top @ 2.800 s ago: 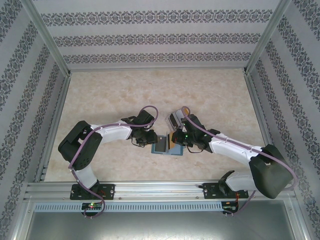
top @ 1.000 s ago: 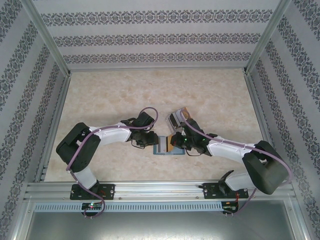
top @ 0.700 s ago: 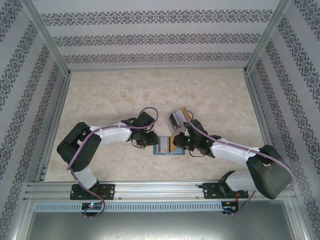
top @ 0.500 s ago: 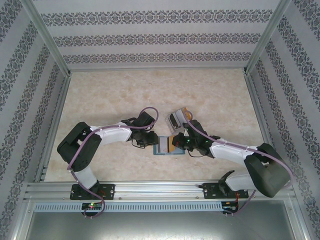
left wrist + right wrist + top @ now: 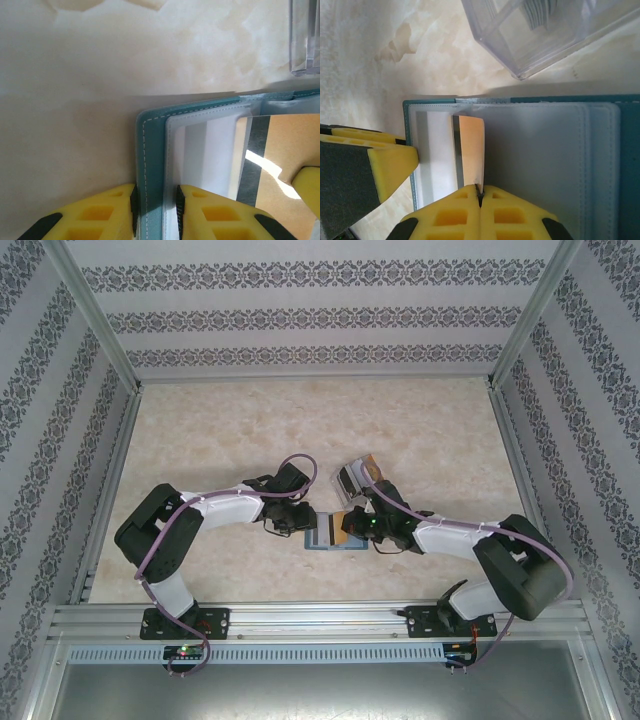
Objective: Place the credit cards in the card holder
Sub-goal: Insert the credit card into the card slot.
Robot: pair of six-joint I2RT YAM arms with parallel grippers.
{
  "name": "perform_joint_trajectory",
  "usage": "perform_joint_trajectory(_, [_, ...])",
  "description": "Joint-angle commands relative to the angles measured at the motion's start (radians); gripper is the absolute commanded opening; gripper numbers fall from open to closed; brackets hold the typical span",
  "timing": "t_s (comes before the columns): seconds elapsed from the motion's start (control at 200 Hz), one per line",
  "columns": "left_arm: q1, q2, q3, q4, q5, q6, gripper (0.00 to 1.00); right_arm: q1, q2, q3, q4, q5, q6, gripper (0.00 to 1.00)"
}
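Left pincer (image 5: 155,212): yellow fingers partly open around the left edge of the card holder (image 5: 151,150), with the teal cover and one clear sleeve between them. In the overhead view the left pincer (image 5: 300,523) reaches in from the desk's left side, low over the surface.

Right pincer (image 5: 480,192): jaws shut tight, gripping the near end of one credit card (image 5: 470,150). In the overhead view the right pincer (image 5: 354,526) meets the holder from the right.

Card holder (image 5: 629,150): teal, lying open and flat on the desk (image 5: 250,430), close to the near edge and about midway along it. Clear and frosted sleeves face up.

Credit card (image 5: 287,145): yellow-orange with a dark stripe across it. It lies over the holder's left sleeve, its far end against the sleeve's opening; how far in it sits cannot be told.

Clear box (image 5: 545,40): transparent plastic, on the desk just beyond the holder toward the far edge, apart from it. The edges of grey cards (image 5: 540,12) show inside. It is seen from above at (image 5: 352,478).

Desk: pale marbled surface, framed by metal rails.
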Motion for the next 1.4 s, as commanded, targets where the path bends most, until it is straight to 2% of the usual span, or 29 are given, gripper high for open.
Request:
perform_joint_trajectory(0.0, [-0.012,0.024,0.015,-0.006,0.011,0.008,0.28,0.026,0.036,0.014,-0.028,-0.007,-0.015,0.02])
perform_joint_trajectory(0.335, [-0.013,0.022,0.009,-0.003,0.010,0.005,0.27,0.053,0.069,0.041,-0.023,0.044,0.033,0.04])
perform_joint_trajectory(0.54, [-0.014,0.021,0.008,0.001,0.008,0.005,0.27,0.082,0.086,0.078,-0.038,0.061,0.032,0.08])
perform_joint_trajectory(0.714, [-0.014,0.015,0.008,-0.005,0.000,0.007,0.27,0.090,0.078,0.117,-0.116,0.081,0.003,0.14])
perform_joint_trajectory(0.774, [-0.014,0.017,0.010,-0.011,-0.002,0.009,0.26,0.091,0.065,0.132,-0.170,0.104,-0.015,0.20])
perform_joint_trajectory(0.859, [-0.014,0.015,0.009,-0.015,-0.005,0.011,0.26,0.090,0.036,0.145,-0.238,0.141,-0.039,0.22])
perform_joint_trajectory(0.929, [-0.014,0.015,0.008,-0.012,-0.005,0.011,0.26,0.090,0.015,0.149,-0.265,0.161,-0.049,0.28])
perform_joint_trajectory(1.394, [-0.014,0.010,0.009,-0.005,0.007,0.010,0.26,0.117,0.135,0.234,-0.253,0.106,-0.063,0.22])
